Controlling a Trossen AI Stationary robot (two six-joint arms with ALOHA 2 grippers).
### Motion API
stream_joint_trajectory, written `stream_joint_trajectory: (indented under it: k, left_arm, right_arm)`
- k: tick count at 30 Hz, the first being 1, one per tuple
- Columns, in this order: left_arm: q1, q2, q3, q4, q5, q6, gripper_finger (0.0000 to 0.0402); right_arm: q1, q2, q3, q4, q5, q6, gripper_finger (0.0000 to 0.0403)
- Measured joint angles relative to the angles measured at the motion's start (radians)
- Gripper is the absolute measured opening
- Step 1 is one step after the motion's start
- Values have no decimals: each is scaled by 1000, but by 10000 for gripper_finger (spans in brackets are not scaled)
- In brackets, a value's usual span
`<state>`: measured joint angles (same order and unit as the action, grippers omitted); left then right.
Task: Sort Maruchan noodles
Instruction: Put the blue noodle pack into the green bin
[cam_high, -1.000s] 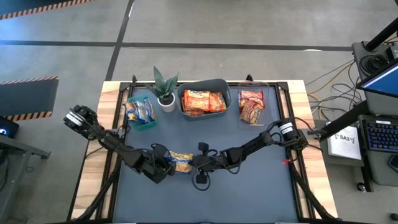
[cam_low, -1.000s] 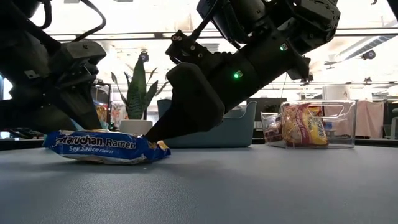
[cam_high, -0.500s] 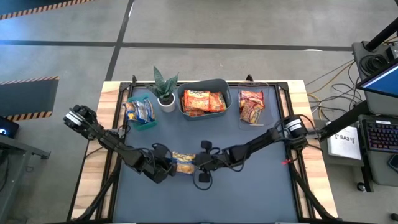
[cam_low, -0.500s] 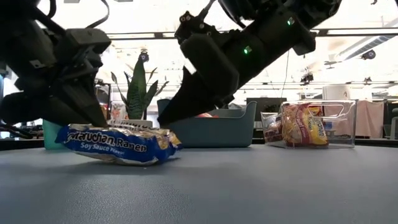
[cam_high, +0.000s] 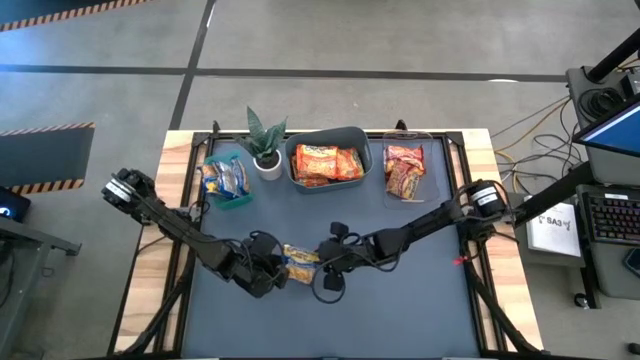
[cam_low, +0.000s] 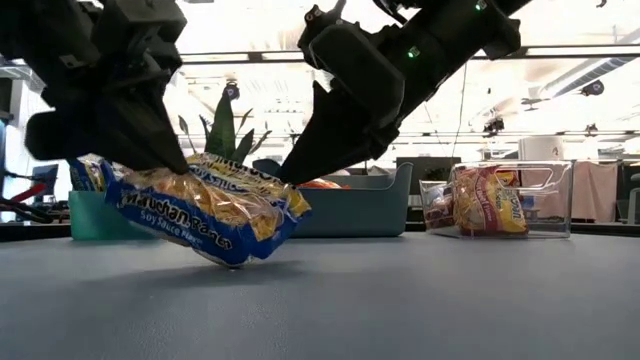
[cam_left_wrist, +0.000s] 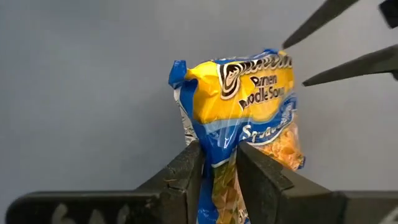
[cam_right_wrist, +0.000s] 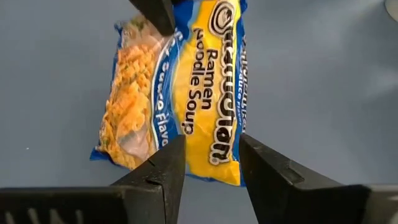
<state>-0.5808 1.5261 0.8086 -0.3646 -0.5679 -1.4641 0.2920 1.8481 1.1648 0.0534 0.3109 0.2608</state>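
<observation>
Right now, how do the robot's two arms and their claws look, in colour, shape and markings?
Both arms are black and jointed, with black cables looping beside them. The left claw and right claw each have two flat, dark, wedge-shaped fingers. The right arm's housing shows small green lights and, near its base, a white band.

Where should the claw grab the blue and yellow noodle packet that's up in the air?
Probably by a short crimped end, coming in edge-on: the noodle packet is flat, so thin edges fit between fingers. The left claw already pinches one end that way.

Bright overhead light, heavy backlight down low

Low view's dark arms go near-silhouette against glowing far windows; soft shadows on the grey tabletop (cam_low: 420, 300).
</observation>
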Motion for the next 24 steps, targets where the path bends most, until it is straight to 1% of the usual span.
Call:
stream_joint_trajectory:
  k: [6,10,13,17,20,24]
  left_arm:
    - [-1,0,30,-28,-46,52,78]
    - [-1,0,31,-30,-52,72,78]
    - [-1,-1,32,-28,-52,76,78]
    - [-1,-1,39,-28,-52,81,78]
    - [-1,0,62,-28,-57,100,78]
    - [-1,1,98,-28,-78,125,78]
  right_arm:
    - [2,-32,-7,-54,-7,18,150]
    - [9,-92,-19,-91,-15,17,158]
    - [10,-145,-48,-114,-34,40,164]
    - [11,-201,-112,-114,-82,111,168]
    - [17,-218,-178,-35,-83,140,168]
    - [32,-210,-268,176,-84,141,152]
